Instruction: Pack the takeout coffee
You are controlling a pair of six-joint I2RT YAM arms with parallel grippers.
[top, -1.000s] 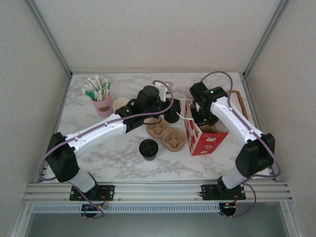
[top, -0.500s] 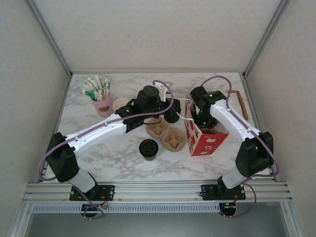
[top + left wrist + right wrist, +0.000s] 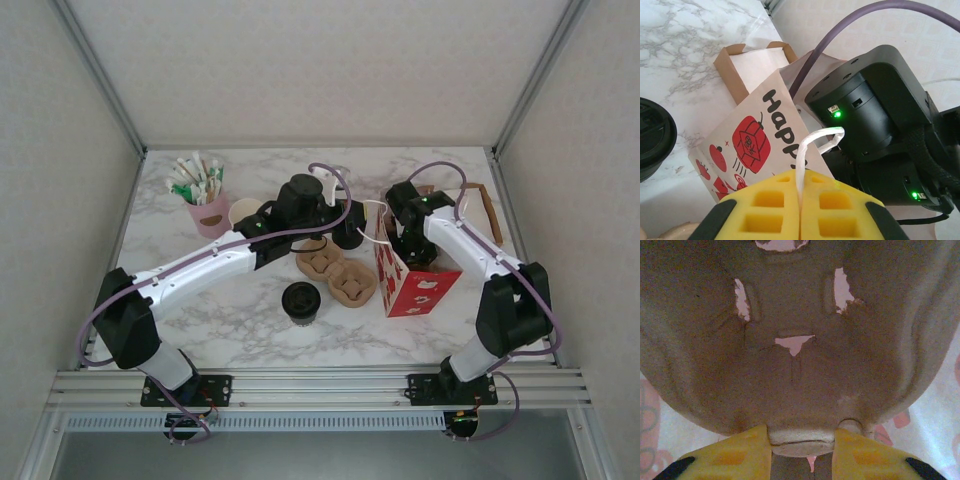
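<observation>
Takeout coffee (image 3: 301, 302), one cup, stayed put; right hand (image 3: 802, 447), clamping one pulp carrier (image 3: 800, 340), had lowered over the single bag (image 3: 415, 285), left hand (image 3: 800, 200) still pinching its handle (image 3: 801, 165).

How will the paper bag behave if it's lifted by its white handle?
Likely floppy: the paper bag has thin walls, so it may sag or crumple. The handle is a thin loop pinched in the left end effector, so the bag would probably swing. Tall and narrow, it could tip if pushed.
</observation>
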